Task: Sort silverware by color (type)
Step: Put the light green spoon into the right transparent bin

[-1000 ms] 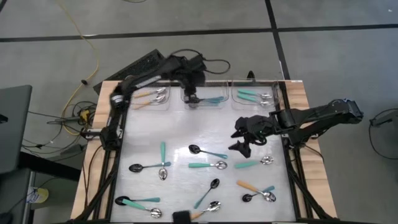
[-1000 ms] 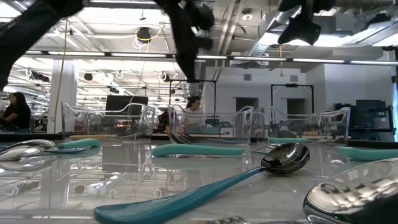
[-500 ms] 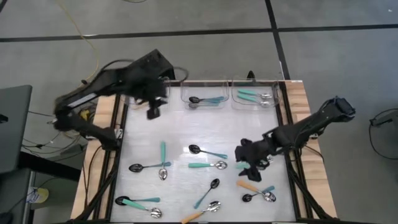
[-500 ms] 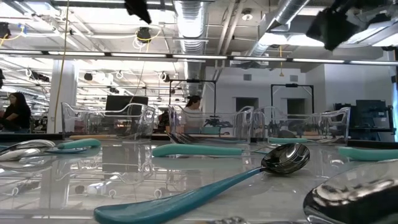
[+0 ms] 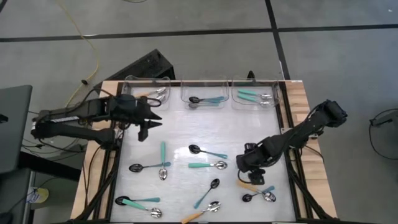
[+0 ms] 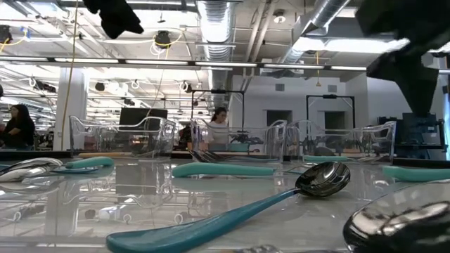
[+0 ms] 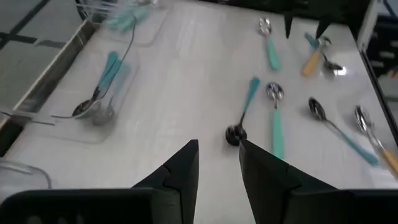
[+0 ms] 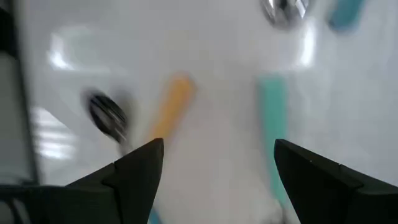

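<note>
Several spoons lie flat on the white table, most with teal handles (image 5: 163, 151) and silver or black bowls. My right gripper (image 5: 247, 167) (image 8: 217, 146) hovers open and wide over the right part of the table. Below it lie an orange-handled spoon (image 8: 174, 99) (image 5: 249, 185) and a teal handle (image 8: 272, 106). My left gripper (image 5: 147, 127) (image 7: 217, 146) is above the table's left part, open by a narrow gap and holding nothing. A black-bowled teal spoon (image 7: 244, 115) lies ahead of it.
Three clear bins stand along the far edge: the left bin (image 5: 148, 93) holds orange-handled spoons, the middle bin (image 5: 204, 99) a black-bowled teal one, the right bin (image 5: 255, 95) teal silver ones. More spoons (image 5: 208, 165) are scattered over the middle and near part. People show in the room beyond.
My left gripper has drawn back from the middle bin at the far edge, swinging toward the table's left and near side. A black-bowled spoon now shows in that bin. My right gripper has moved toward the near edge and down over the spoons on the right.
</note>
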`<act>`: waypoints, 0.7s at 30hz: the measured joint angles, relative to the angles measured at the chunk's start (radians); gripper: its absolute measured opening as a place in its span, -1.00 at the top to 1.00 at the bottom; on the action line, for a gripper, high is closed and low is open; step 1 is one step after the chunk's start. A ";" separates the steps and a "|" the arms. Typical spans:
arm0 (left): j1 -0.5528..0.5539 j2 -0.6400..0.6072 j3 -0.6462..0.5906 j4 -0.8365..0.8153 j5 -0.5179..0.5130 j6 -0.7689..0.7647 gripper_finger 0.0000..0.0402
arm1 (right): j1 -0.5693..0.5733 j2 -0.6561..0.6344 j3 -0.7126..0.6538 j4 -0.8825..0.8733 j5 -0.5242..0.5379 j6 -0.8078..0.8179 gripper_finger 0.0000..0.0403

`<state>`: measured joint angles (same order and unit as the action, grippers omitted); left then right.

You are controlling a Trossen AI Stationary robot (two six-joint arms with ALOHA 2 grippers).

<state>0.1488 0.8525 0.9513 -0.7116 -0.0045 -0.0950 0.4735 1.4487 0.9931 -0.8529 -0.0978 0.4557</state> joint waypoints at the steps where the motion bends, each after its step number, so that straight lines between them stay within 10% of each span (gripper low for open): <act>1: -0.007 -0.001 -0.011 0.024 -0.001 -0.012 0.50 | 0.000 0.000 0.000 -0.037 0.017 -0.017 -0.62; 21: -0.064 0.098 -0.024 0.163 -0.034 -0.092 0.50 | -0.015 -0.021 -0.301 0.165 0.124 -0.013 -0.49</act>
<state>0.0849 0.9503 0.9272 -0.5486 -0.0387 -0.1872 0.4587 1.4275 0.6921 -0.6881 0.0264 0.4428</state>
